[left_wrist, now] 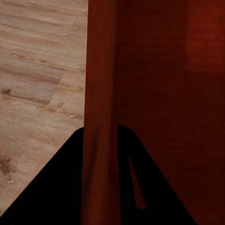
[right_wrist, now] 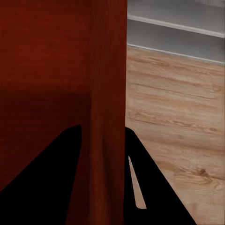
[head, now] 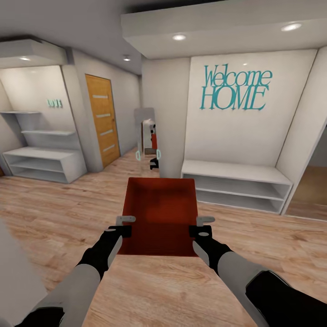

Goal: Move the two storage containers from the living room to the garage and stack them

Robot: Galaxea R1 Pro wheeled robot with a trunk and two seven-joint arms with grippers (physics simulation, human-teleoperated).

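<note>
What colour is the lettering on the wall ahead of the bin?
Teal, on a plain white wall: the "Welcome HOME" lettering shows best in the head view.

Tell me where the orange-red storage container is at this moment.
In the head view, the storage container is held at centre above the wood floor, between the left gripper and right gripper, before the white bench shelf.
</note>
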